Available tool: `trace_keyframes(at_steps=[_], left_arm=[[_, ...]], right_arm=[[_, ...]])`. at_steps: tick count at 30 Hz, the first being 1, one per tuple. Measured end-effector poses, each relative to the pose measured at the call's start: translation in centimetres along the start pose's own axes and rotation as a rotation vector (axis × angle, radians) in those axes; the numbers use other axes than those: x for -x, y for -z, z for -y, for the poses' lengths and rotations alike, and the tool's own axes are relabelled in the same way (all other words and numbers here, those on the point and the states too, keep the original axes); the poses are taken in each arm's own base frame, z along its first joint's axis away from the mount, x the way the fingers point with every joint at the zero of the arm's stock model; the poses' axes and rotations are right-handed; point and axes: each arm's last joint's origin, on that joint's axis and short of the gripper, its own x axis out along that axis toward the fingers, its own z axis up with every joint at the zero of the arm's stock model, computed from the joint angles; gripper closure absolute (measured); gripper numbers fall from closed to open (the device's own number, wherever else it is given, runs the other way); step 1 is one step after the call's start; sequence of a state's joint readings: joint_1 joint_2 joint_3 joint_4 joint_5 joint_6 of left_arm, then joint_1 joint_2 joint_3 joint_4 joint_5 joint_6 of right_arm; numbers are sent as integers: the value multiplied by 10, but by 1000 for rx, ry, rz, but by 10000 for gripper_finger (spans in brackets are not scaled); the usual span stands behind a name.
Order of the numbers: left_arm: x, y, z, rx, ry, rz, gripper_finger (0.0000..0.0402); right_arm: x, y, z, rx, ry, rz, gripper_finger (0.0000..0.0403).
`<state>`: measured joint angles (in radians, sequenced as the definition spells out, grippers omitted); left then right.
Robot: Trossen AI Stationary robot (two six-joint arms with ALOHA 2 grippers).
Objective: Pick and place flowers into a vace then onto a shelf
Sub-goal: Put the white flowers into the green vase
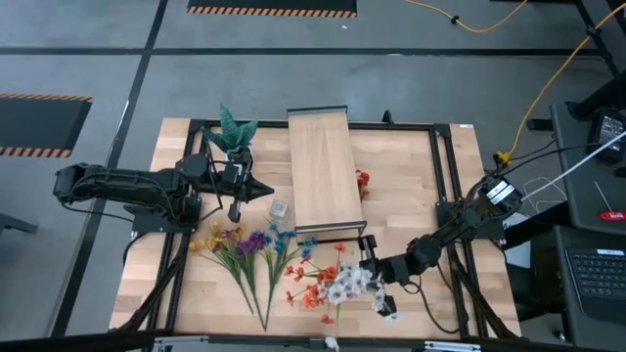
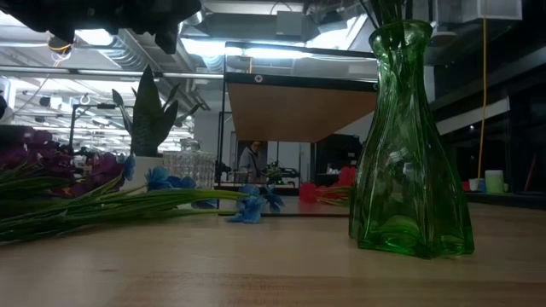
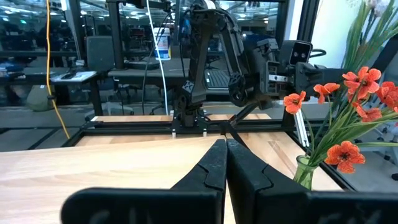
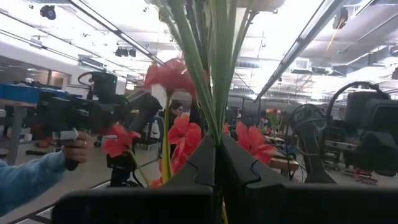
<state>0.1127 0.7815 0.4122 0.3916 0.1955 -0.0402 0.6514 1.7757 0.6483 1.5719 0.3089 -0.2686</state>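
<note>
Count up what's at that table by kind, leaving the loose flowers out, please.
Robot arms: 2 (left pincer shut and empty; right pincer shut on flowers)
Wooden shelf: 1
Potted spiky plant: 1
Green glass vase: 1
Clear glass vessel: 1
Total: 6

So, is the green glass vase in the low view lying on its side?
No, the green vase stands upright on the table, with stems rising from its mouth.

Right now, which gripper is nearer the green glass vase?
Right. The right gripper is directly above the green glass vase, shut on flower stems standing in it. The left gripper is across the table, beyond the shelf.
</note>
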Motion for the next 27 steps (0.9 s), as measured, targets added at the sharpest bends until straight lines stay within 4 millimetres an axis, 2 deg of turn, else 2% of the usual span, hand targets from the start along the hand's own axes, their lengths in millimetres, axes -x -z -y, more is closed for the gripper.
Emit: trace_keyframes(at_steps=[14,27], left_arm=[[0,0,0,0,0,-1,398],[0,1,0,3,-1,-8,398]], right_arm=[[2,20,-4,22,-6,-62,398],[3,24,-6,39,-19,-109,393]])
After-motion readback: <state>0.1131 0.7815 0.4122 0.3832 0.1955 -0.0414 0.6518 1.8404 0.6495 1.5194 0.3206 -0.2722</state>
